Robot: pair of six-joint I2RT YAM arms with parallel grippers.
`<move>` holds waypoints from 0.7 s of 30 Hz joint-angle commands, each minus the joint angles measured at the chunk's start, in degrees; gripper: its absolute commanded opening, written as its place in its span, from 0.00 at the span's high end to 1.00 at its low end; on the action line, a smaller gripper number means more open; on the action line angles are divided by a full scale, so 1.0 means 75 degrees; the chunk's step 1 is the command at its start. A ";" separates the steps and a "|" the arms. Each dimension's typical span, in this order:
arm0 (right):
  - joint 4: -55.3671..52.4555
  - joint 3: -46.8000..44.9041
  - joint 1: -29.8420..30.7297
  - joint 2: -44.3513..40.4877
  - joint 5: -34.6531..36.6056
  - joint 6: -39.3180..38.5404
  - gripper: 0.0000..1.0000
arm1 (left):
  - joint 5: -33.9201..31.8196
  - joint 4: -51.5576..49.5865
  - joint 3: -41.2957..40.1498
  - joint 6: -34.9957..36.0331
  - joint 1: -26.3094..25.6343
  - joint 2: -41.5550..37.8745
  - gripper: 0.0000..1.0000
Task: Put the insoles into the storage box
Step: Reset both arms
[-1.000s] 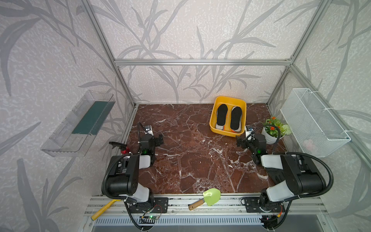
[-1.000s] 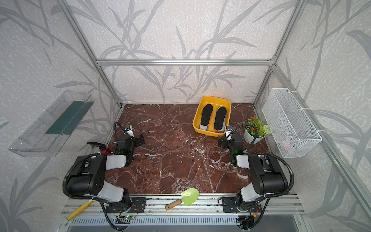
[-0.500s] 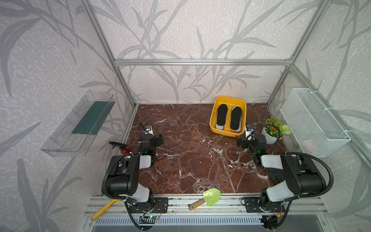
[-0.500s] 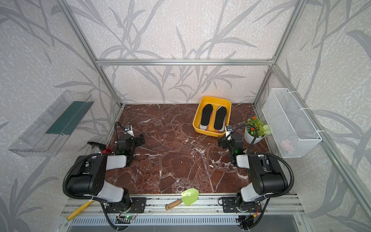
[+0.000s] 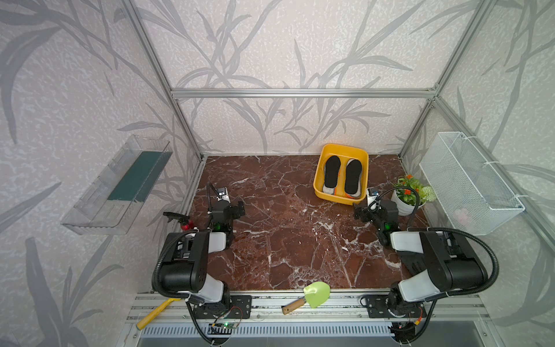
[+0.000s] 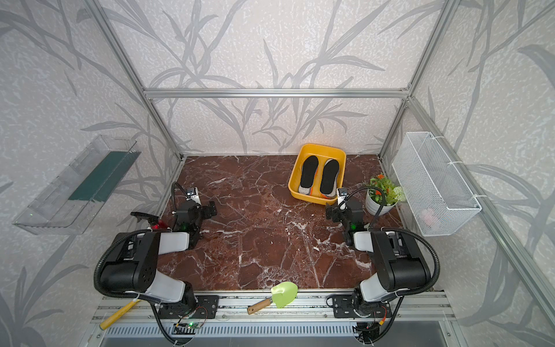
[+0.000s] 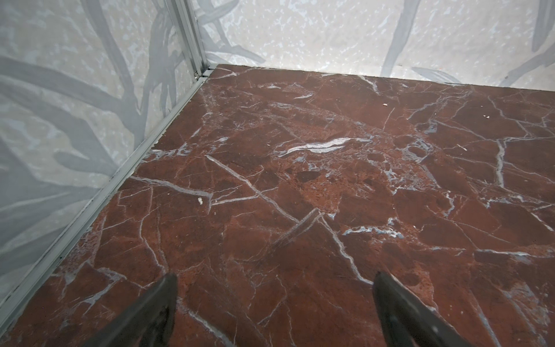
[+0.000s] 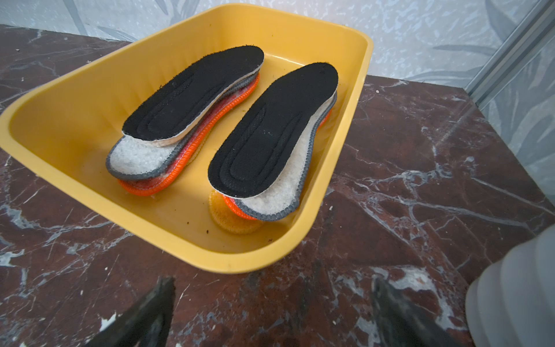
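Note:
The yellow storage box (image 5: 336, 199) (image 6: 309, 199) stands at the back right of the marble floor. Inside lie the insoles in two stacks side by side, a black one (image 8: 192, 96) topping one stack and another black one (image 8: 270, 132) topping its neighbour. Grey felt (image 8: 135, 156), orange-rimmed (image 8: 144, 187) and yellow-orange (image 8: 222, 216) insoles peek out beneath. My right gripper (image 5: 359, 211) (image 8: 273, 282) is open and empty, low over the floor just in front of the box rim (image 8: 228, 261). My left gripper (image 5: 237, 207) (image 7: 274, 279) is open and empty near the left wall.
A potted plant (image 5: 408, 195) stands right beside the right wrist; its white pot (image 8: 516, 294) shows close by. A white wire basket (image 5: 468, 183) hangs on the right wall, a clear bin (image 5: 120, 186) on the left. A green trowel (image 5: 312, 296) lies on the front rail.

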 commanded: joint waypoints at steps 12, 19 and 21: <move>-0.0044 0.0159 -0.0010 -0.0033 -0.0022 -0.0040 0.01 | -0.0091 0.0060 0.0044 -0.0080 0.0058 0.0000 0.01; -0.0040 0.0159 -0.0010 -0.0033 -0.0024 -0.0046 0.01 | -0.0101 0.0064 0.0044 -0.0080 0.0050 -0.0002 0.01; -0.0048 0.0159 -0.0011 -0.0033 -0.0018 -0.0042 0.01 | -0.0105 0.0068 0.0041 -0.0080 0.0049 -0.0002 0.01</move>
